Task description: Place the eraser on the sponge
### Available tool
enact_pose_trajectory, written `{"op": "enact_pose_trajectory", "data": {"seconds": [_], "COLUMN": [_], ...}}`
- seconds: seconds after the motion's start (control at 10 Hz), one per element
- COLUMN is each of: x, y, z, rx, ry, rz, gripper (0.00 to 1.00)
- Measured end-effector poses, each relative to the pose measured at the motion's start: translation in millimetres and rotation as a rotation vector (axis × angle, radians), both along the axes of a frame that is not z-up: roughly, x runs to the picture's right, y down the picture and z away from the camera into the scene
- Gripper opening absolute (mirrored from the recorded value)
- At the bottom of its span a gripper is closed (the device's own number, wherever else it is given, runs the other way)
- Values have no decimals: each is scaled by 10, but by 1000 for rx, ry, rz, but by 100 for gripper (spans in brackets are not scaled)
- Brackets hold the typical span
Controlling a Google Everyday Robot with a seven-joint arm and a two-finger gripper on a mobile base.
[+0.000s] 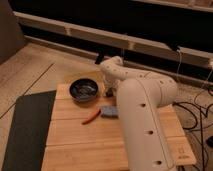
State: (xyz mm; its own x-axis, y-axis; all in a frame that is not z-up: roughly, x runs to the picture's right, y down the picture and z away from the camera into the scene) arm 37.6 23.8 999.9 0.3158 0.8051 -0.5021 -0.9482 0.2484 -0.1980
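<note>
Near the middle of the frame, just right of the round dark bowl, the tool hangs from the end of the white arm, low over the wooden worktop. Its jaws stand wide apart, and I can make out nothing held between them. A small dark shape shows right under it. This may be the eraser or only the tool's own tip, and I cannot tell which.

The sponge, a pale blue pad, lies a little lower in the frame, close below the tool. Its right end is hidden behind the arm. The part of its top that shows carries no dark block, so the eraser does not lie on it there. A thin red-orange object lies just beside the sponge's left end, and a black mat lies off the worktop's left side.

My judgement is that the step in hand is the grasp: wide jaws are set low beside the bowl, with the sponge's visible top bare. If the block is there, the next move calls for closing squarely on it without nudging the bowl. A short lift and a short carry down-frame would follow. The block should go down gently on the middle of the pad, which is small and likely soft.
</note>
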Motion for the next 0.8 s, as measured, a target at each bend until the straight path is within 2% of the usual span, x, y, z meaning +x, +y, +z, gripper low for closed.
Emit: {"op": "enact_pose_trajectory", "data": {"seconds": [0.1, 0.3, 0.4, 0.7, 0.8], "x": [9, 1, -21, -28, -29], "y": [-4, -36, -41, 3, 1], "z": [11, 16, 1, -27, -48], "rx": [7, 33, 42, 44, 43], "ry": [1, -8, -17, -29, -26], "rz": [3, -3, -9, -13, -15], "gripper": [62, 44, 31, 2, 0]}}
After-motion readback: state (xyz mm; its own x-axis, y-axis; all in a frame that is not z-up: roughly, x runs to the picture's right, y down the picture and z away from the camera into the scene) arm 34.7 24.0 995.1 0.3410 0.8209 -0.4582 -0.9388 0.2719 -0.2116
